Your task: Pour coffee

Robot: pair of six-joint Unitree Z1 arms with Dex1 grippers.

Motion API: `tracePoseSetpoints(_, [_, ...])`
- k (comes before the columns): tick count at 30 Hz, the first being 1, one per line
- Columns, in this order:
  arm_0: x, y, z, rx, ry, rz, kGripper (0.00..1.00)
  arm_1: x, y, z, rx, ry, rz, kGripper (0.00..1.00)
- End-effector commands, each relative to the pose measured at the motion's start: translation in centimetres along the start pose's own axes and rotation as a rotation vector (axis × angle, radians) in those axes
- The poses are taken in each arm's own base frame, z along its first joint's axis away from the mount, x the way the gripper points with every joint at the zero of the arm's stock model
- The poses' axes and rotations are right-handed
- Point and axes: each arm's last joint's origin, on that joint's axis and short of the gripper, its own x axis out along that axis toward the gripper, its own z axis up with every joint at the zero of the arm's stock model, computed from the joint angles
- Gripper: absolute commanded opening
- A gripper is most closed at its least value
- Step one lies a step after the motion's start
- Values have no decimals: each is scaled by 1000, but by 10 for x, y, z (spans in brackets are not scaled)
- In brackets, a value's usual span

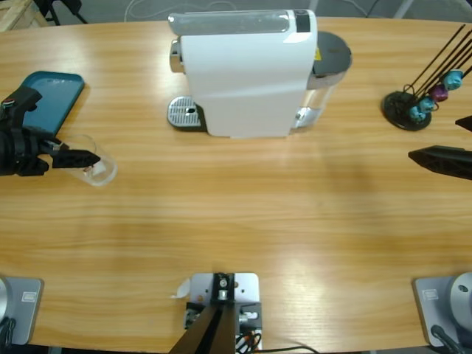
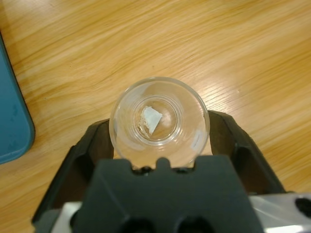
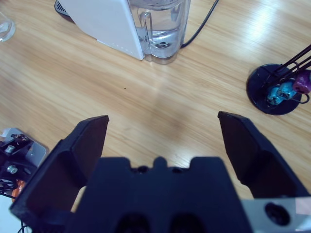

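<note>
A small clear glass cup (image 2: 159, 121) sits between the two black jaws of my left gripper (image 2: 160, 138), which is shut on its sides. Its mouth faces the wrist camera. Only a small white scrap shows at its bottom, and no coffee shows anywhere. From above, the cup (image 1: 94, 165) and left gripper (image 1: 82, 159) are at the table's left edge. My right gripper (image 3: 163, 121) is open over bare wood with nothing between its jaws, and it enters at the right edge (image 1: 435, 140). The white coffee machine (image 1: 243, 74) stands at the back middle.
The machine's metal drip tray (image 1: 184, 113) juts out to its left, and its clear water tank (image 3: 158, 29) faces the right gripper. A teal tray (image 1: 48, 96) lies beside the left gripper. A black capsule stand (image 1: 409, 107) with blue and purple capsules stands at the back right.
</note>
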Motion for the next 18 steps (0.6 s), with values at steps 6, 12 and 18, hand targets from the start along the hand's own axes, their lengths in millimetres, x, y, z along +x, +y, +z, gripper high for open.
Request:
tracePoseSetpoints(6, [-6,-1,-1,30,-30,-3,595,8,-1,-5,13,41,-3,1000])
tracePoseSetpoints(12, [-38,-3,16,153,-183,2,595,8,-1,-5,15,40,-5,1000])
tracePoseSetpoints(18, [-30,-7,53,328,-227,1,595,8,-1,-5,16,41,-5,1000])
